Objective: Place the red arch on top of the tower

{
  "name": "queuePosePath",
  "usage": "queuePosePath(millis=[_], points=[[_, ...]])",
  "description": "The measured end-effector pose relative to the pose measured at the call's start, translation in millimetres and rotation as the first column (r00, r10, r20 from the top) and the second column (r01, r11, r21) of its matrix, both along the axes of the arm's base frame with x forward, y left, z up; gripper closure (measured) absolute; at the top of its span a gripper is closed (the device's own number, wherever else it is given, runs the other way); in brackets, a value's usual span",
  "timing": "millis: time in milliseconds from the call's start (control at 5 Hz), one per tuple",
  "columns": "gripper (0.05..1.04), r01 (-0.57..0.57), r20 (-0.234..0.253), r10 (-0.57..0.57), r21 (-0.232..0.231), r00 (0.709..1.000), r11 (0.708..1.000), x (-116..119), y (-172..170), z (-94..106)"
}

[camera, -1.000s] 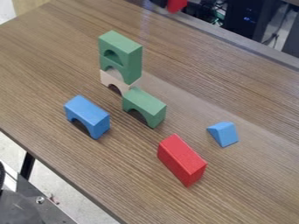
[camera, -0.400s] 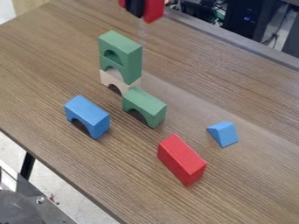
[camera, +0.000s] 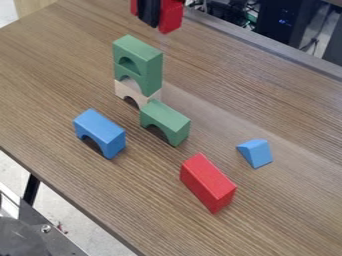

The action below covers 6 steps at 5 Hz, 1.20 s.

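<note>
Red arch [camera: 172,19] was clamped in the hand [camera: 149,14], top of cam view, apart from the tower [camera: 137,46]. Tower had green pcs [camera: 152,75] on a wood-tone arch [camera: 122,90]; green arch [camera: 167,118] sat by its base on the desk [camera: 267,95], w/ blue arch [camera: 100,127], red blk [camera: 208,181] & blue wedge [camera: 258,152].

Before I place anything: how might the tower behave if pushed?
The tower would probably tip, being tall on a narrow base. Its green arches look merely stacked on the pale arch, so they could slide apart. All look solid, so likely stiff.
</note>
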<state>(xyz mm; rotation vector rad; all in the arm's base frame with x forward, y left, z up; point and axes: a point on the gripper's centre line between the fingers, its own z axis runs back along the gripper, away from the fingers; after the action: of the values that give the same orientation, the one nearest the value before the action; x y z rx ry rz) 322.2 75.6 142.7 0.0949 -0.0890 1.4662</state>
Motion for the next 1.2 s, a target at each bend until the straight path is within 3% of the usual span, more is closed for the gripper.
queuePosePath(millis=[600,1200], points=[[0.485,0.004,-0.098,-0.002,0.013,0.995,1.000,-11,3,-19.8],[0.485,-0.015,-0.120,0.014,-0.014,0.993,1.000,-14,2,-21.6]])
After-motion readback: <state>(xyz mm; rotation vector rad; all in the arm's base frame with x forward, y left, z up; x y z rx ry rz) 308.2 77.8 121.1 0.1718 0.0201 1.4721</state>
